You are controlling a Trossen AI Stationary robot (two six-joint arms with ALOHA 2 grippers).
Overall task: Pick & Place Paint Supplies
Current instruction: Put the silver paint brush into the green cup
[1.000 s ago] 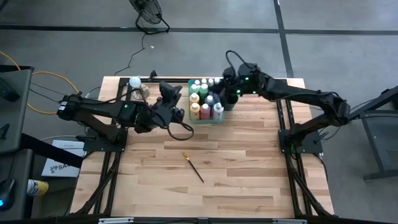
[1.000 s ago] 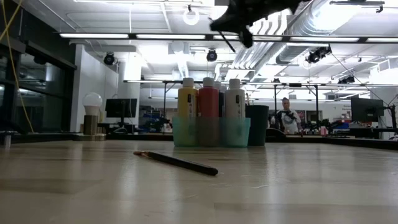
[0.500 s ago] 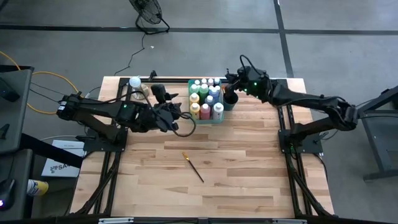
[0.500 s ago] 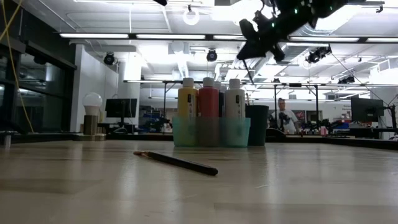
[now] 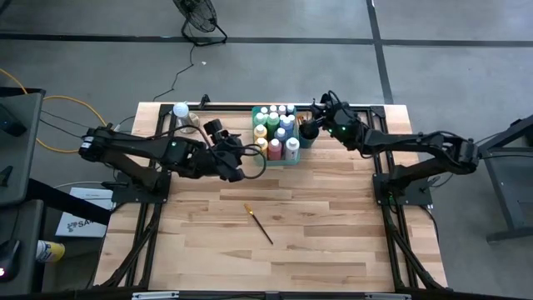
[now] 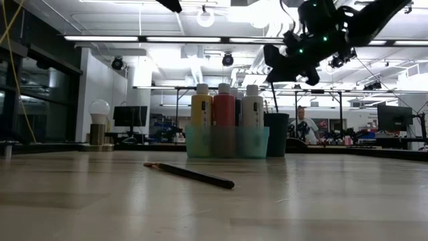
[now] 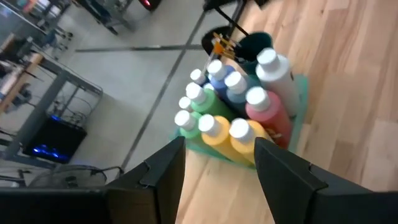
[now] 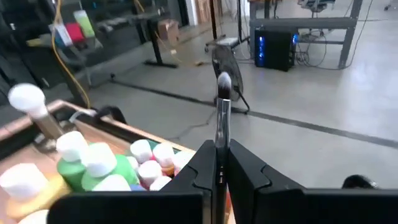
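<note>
The right gripper pinches a thin brush with a silver ferrule and dark bristles, held above the dark round cup beside the teal tray of white-capped paint bottles. The left gripper hovers open just beside the tray. Nearer mid-table lies a dark orange-tipped paintbrush. A clear white-balled object stands at the wooden table's far left corner. No writing is legible.

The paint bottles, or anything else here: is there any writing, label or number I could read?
None can be read.
Paint bottles: no labels show.
White sheet on the floor beside the table: dark print starting "SA", the rest too small to read.
</note>
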